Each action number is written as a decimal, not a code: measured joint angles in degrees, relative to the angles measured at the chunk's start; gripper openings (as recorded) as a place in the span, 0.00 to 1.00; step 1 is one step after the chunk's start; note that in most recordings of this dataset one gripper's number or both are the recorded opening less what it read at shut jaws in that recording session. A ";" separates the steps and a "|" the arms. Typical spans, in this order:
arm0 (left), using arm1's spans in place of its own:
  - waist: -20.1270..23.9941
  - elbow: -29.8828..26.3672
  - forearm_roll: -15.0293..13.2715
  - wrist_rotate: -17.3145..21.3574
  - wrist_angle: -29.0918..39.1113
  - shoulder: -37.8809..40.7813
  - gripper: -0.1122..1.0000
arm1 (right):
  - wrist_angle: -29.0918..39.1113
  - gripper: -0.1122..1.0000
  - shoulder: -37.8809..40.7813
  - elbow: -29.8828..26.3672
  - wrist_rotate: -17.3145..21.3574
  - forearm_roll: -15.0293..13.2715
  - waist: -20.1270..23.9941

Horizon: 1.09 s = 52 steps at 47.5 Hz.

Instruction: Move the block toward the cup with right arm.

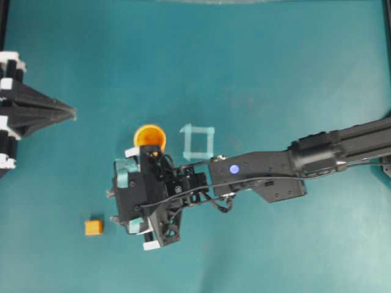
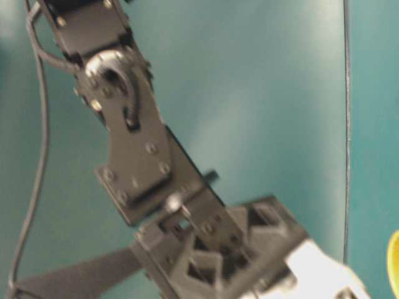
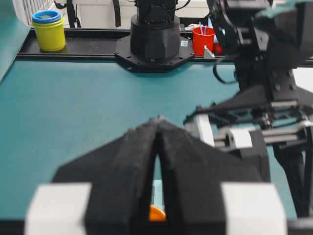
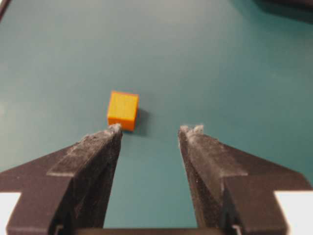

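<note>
Table (image 1: pixel 275 73) (teal): block (image 1: pixel 93 227), cup (image 1: pixel 149 135).

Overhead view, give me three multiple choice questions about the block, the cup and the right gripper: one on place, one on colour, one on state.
1. In the overhead view, the block lies:
A. inside the cup
B. below and left of the cup
C. on the tape square

2. The block is:
A. orange-yellow
B. red
C. white

3. The right gripper is:
A. shut on the block
B. shut, empty
C. open, block ahead of it

Answers: B, the block sits apart on the bare table, lower left of the cup. A, both views show that colour. C, the wrist view shows its spread jaws with nothing between them.
</note>
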 measured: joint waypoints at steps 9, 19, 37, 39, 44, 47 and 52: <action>0.00 -0.09 -0.09 0.00 0.00 0.00 0.10 | -3.87 0.60 2.90 -1.76 0.09 0.97 0.26; 0.00 0.00 -0.09 0.00 0.00 0.09 0.10 | -7.91 0.60 7.12 -2.90 0.18 2.81 0.62; 0.09 -0.09 0.00 0.00 0.00 0.09 0.10 | -12.39 0.60 14.41 -7.29 0.18 5.45 0.88; 0.09 -0.09 -0.09 0.00 0.00 0.09 0.10 | -12.66 0.60 14.94 -7.82 0.18 5.80 0.88; 0.09 -0.09 -0.09 -0.09 0.00 0.09 0.10 | -13.01 0.60 16.44 -9.05 0.18 6.15 0.88; 0.00 -0.09 0.00 0.00 0.00 0.00 0.10 | -13.10 0.60 17.31 -9.67 0.18 6.42 0.97; 0.00 -0.09 -0.09 0.00 0.00 0.00 0.10 | -13.62 0.60 18.28 -10.37 0.26 7.03 0.97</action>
